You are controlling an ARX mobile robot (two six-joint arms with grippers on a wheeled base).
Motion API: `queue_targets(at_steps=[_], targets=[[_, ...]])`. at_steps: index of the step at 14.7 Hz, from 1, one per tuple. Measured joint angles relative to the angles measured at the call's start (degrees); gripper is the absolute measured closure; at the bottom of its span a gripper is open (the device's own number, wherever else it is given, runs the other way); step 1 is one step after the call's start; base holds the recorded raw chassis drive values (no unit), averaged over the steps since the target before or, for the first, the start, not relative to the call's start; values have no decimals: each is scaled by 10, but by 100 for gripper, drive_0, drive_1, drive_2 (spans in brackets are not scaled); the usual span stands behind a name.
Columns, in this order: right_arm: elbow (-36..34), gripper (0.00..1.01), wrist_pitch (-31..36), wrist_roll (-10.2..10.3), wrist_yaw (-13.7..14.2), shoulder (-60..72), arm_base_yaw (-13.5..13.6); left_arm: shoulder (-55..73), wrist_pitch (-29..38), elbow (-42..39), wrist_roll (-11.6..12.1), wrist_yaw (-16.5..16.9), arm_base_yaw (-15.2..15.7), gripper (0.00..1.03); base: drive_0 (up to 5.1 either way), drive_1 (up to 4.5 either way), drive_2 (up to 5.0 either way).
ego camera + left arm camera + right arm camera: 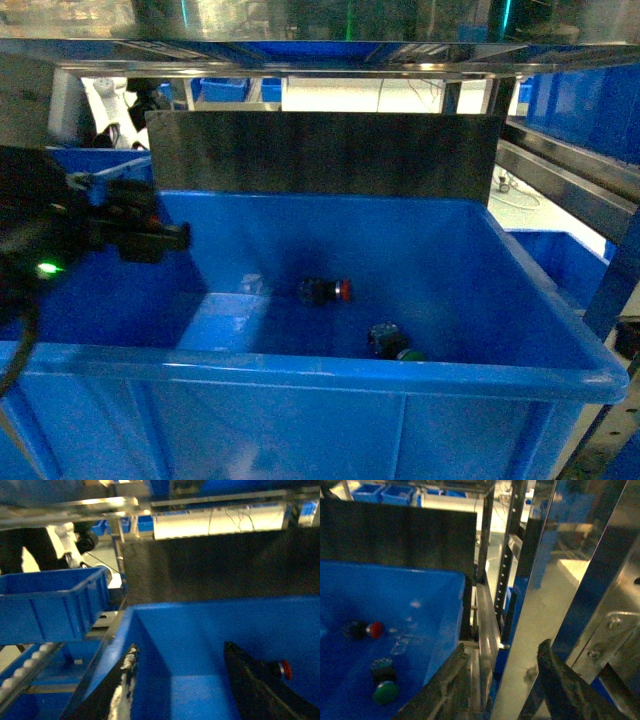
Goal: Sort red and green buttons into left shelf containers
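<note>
both buttons, red (334, 291) and green (395, 344), are left inside the bin (520, 372); left gripper (177, 680) is only slightly open, by its left wall.

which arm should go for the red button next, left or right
Left, probably. The left pincer is slightly open by the big blue bin's left wall, with the red button farther in, near the middle. The right pincer hangs outside the bin's right wall, by the shelf frame.

You're looking at dim, soft, slightly blurred views; bright backlight glows behind the shelf, and glare streaks the blue bin (560, 375) rim.
</note>
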Motion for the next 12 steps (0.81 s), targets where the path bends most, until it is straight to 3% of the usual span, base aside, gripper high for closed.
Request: queue_targets(at_steps=[1,4,8,9,10,11,12], targets=[[-21,64,3,0,-10,-39,-4,-48,7,-31,-14,5,12,60,0,0,0],[-80,98,0,0,-41,-130,-29,-135,0,-133,-28,37,32,97,0,0,0],[-131,99,-82,2,-71,-276,-57,-273,-20,-216,-32,65,61,101,0,0,0],[-141,99,-112,2,-75,-316,-65,-306,-41,-235,-32,70,68,101,0,0,0],[-142,99,-193,2,-112,-384,-91,-351,-88,-245,-32,76,73,101,0,0,0],[-142,99,-231,2,-119,-443,-112,-411,-133,-250,-32,84,79,101,0,0,0],[-144,99,-261,2,-120,-484,-114,-461,-158,-258,-32,117,109,101,0,0,0]])
